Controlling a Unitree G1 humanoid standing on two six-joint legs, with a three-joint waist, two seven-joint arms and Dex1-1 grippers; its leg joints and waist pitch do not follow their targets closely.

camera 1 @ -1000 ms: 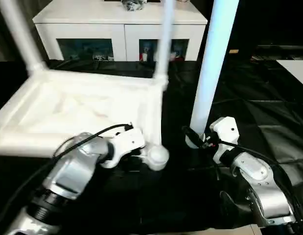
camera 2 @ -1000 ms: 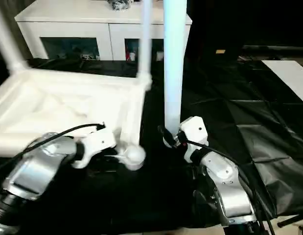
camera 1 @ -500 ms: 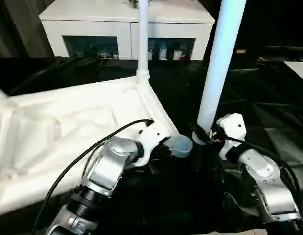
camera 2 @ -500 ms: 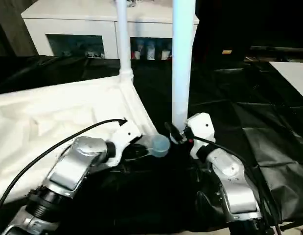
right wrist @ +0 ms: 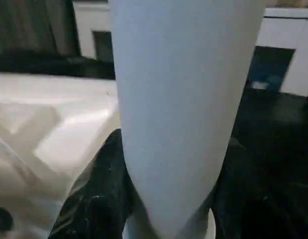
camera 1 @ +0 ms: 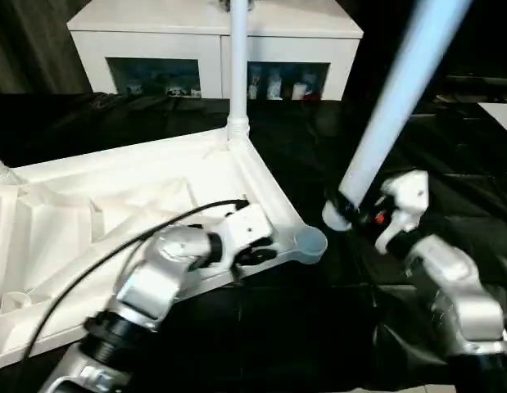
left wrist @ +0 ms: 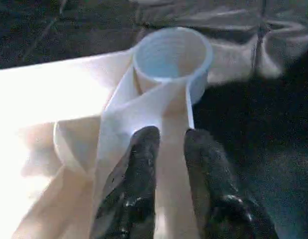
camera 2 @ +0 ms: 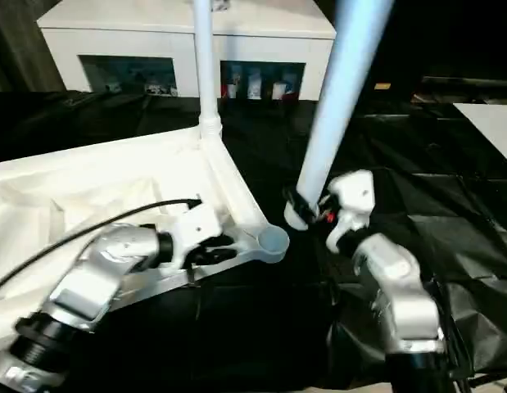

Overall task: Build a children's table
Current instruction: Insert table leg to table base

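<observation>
The right gripper (camera 1: 361,214) is clamped around the thick end of a loose white leg (camera 1: 394,105), which leans away from it, tilted. Just beside that end lies the empty threaded socket (left wrist: 172,54) at the corner of the upturned tabletop (camera 1: 114,205). The left gripper (left wrist: 169,149) pinches a rib of the tabletop right behind the socket, fingers nearly closed on it. Risk: with the leg tilted, its end may meet the socket askew and cross-thread or jam, and a push could slide the top out of that thin pinch.
</observation>
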